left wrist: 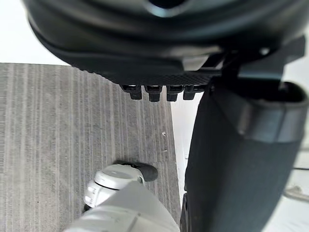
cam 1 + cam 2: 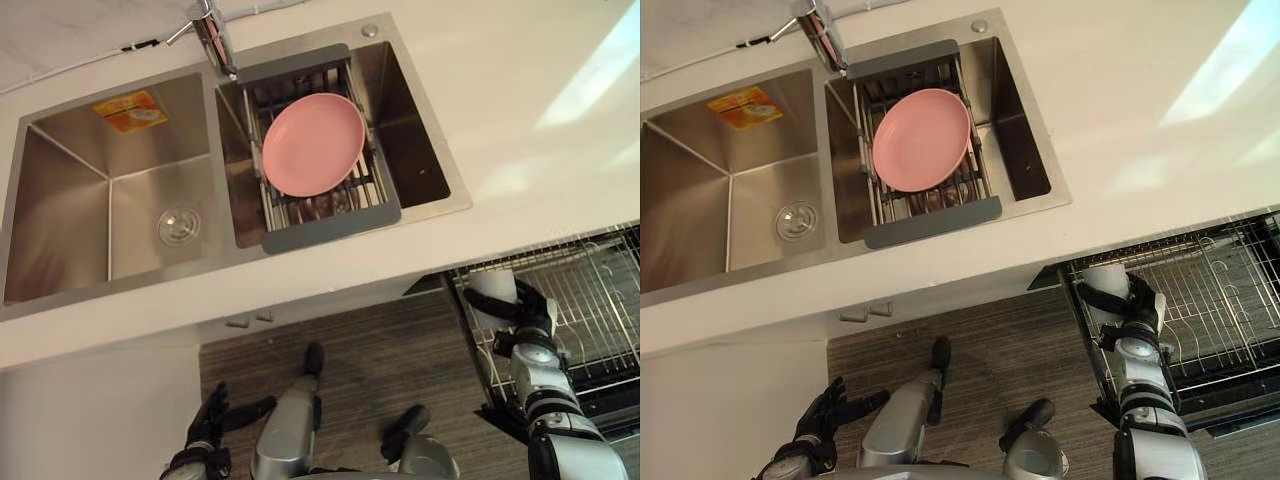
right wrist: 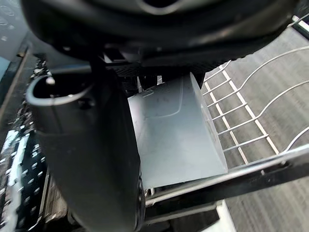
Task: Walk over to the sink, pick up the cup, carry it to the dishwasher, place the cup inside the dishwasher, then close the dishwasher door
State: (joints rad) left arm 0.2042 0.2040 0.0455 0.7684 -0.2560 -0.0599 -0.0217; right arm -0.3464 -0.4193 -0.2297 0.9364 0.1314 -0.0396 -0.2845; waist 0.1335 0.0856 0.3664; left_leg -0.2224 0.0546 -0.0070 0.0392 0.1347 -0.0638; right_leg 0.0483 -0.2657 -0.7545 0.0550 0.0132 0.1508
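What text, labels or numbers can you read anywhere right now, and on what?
No text can be read.
The orange-and-yellow sticker on the back wall of the left sink basin: print too blurred to read.
The white cup in the right hand: no print visible.

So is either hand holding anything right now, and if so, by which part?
The right hand grips the pale cup round its side wall, over the dishwasher rack. The left hand hangs open, holding nothing.
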